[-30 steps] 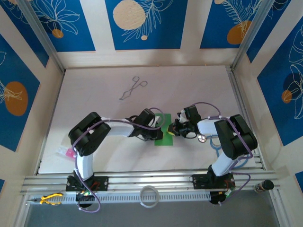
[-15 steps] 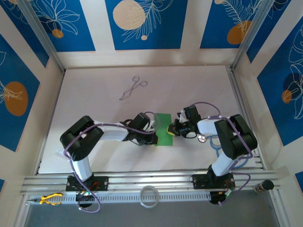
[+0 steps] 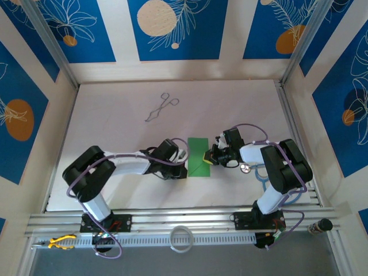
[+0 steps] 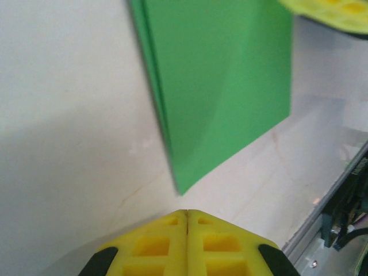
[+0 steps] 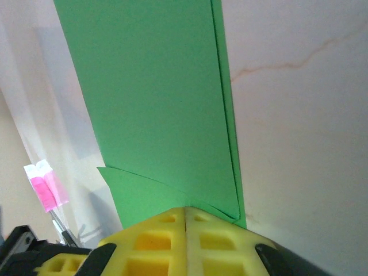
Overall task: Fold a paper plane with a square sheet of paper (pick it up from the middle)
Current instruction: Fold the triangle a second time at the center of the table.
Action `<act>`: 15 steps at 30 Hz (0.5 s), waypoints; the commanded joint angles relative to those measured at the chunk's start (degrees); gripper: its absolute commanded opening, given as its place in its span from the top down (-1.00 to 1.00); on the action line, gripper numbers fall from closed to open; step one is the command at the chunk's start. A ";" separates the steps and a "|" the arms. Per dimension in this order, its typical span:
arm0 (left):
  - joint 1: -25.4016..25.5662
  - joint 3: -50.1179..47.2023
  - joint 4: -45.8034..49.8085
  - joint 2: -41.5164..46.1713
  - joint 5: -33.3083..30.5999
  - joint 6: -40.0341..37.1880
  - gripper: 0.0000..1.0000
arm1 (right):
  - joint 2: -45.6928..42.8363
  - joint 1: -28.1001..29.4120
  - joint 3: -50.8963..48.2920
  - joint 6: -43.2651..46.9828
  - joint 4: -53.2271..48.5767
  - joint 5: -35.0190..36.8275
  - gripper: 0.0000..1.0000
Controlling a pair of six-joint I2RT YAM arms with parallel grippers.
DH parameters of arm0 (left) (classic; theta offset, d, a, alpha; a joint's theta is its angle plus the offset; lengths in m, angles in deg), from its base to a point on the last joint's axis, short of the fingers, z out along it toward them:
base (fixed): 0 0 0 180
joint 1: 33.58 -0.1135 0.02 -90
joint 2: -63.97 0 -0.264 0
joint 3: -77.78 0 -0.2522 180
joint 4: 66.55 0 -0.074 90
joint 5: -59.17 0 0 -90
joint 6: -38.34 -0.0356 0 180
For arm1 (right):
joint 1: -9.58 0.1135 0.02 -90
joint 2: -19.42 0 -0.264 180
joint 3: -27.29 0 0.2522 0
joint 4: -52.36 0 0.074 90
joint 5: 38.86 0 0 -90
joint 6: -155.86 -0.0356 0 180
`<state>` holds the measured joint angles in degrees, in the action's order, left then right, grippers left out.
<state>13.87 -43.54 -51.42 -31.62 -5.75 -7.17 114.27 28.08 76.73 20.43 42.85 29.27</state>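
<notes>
One smooth green sheet [image 3: 198, 156] — folded, crisp-edged, rectangular.

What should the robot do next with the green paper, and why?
Probably slide the shut left fingers forward onto the near corner of the paper. It lies flat in doubled layers, the shut right fingers press its opposite edge, and the left fingers rest on bare table just short of it, so they cannot help fold yet.

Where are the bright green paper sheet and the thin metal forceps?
bright green paper sheet [image 3: 196, 154], top external view, centre of its upper face.
thin metal forceps [image 3: 161, 107], top external view, about halfway along them.
</notes>
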 commanded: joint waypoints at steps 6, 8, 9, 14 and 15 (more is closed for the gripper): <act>-0.07 8.29 -1.48 -5.28 -0.43 -1.97 0.94 | 1.39 -0.29 0.80 0.78 -3.98 3.59 1.00; -0.02 10.19 -1.10 -7.88 -0.66 -2.10 0.95 | 1.22 -0.28 0.92 0.87 -4.11 3.41 1.00; -0.06 10.87 -0.57 -8.79 -1.09 -2.21 0.95 | 1.14 -0.29 0.96 0.97 -4.25 3.33 1.00; -0.02 10.74 0.72 -11.82 -1.92 -2.04 0.99 | 0.78 -0.22 2.27 1.85 -5.42 2.38 1.00; 0.06 10.33 0.68 -12.00 -2.01 -1.88 1.00 | 0.52 -0.18 2.68 2.21 -6.02 2.11 1.00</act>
<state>13.84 -33.13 -52.23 -42.44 -6.97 -8.48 114.27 28.08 78.09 20.87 40.69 30.14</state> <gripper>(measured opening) 0.061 0.045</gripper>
